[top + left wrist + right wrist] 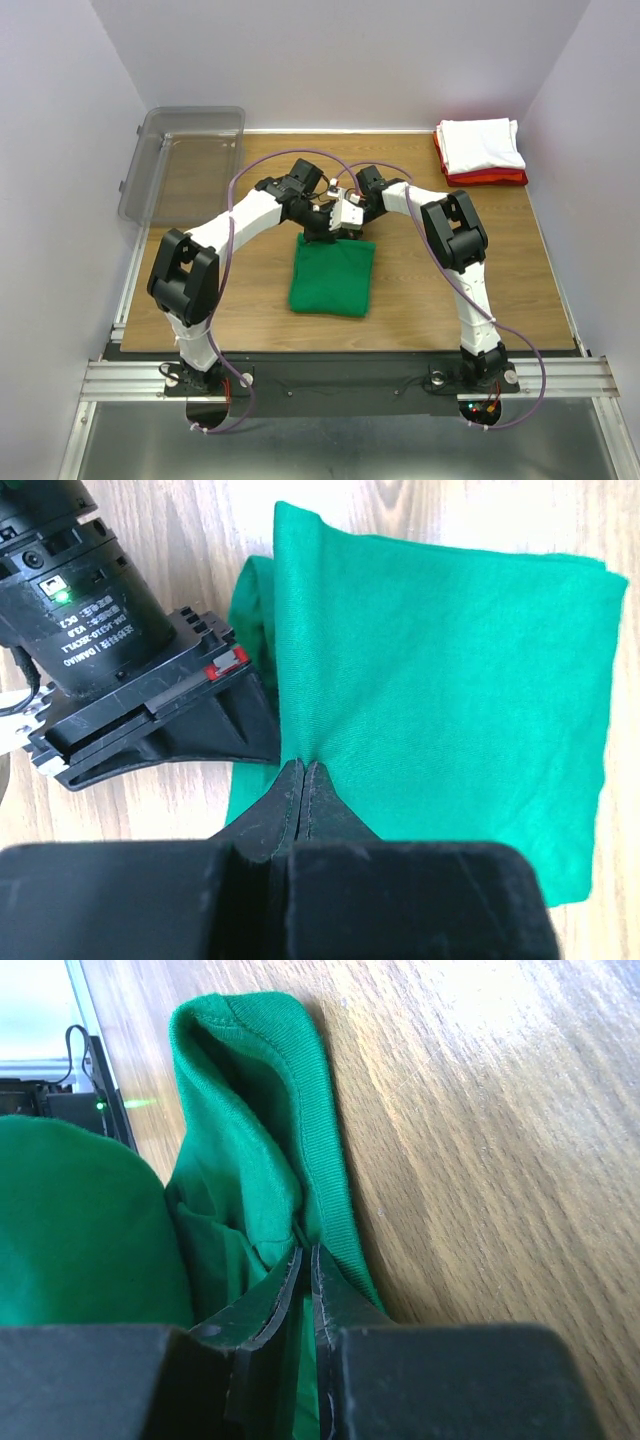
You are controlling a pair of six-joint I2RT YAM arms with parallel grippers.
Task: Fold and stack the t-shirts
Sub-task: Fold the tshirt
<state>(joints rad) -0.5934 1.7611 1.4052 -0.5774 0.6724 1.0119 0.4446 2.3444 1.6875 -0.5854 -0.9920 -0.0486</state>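
Note:
The green t-shirt lies folded to a rectangle in the middle of the table. Both grippers meet at its far edge. My left gripper is shut on a fold of the green cloth, its tips pinching it. My right gripper is shut on the shirt's ribbed hem, its tips closed on the cloth. The white t-shirt lies folded on the folded red t-shirt at the far right corner.
A clear grey plastic bin stands at the far left, partly off the wooden table. The right arm's wrist fills the left of the left wrist view, close to my left fingers.

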